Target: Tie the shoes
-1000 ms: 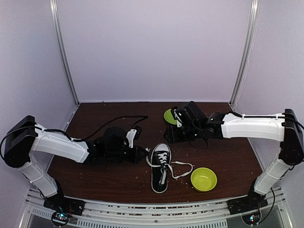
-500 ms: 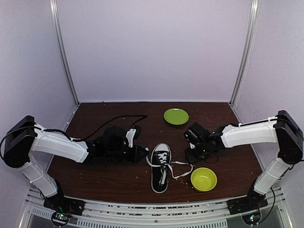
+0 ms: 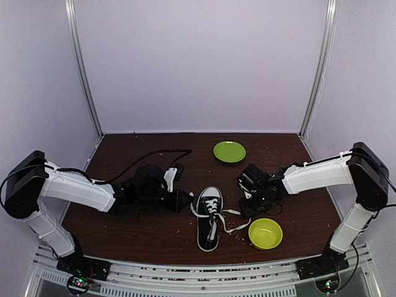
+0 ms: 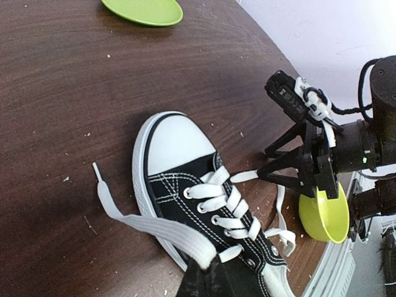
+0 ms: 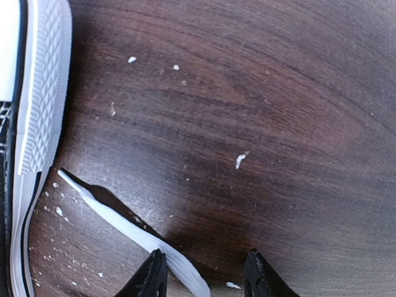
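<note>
The black shoe [image 3: 208, 218] with its white toe cap [image 4: 175, 137] lies in the middle of the table, toe toward the back. My left gripper [image 3: 187, 199] sits at its left side, shut on the left white lace [image 4: 162, 228]; its dark fingertips [image 4: 207, 275] pinch the lace at the bottom of the left wrist view. My right gripper [image 3: 246, 207] is low over the table right of the shoe. Its fingers [image 5: 153, 275] stand apart, and the right lace [image 5: 133, 232] runs on the wood between them, close to the left fingertip. The shoe's rubber rim [image 5: 40, 93] shows at the left.
A green plate [image 3: 229, 151] lies behind the shoe. A green bowl [image 3: 265, 233] stands just in front of the right gripper, right of the shoe. A black cable [image 3: 158, 154] loops over the table behind the left arm. Crumbs dot the wood.
The right arm swung from beside the green plate toward the front and came down onto the lace right of the shoe, its jaws narrowing. The left arm stayed put.
</note>
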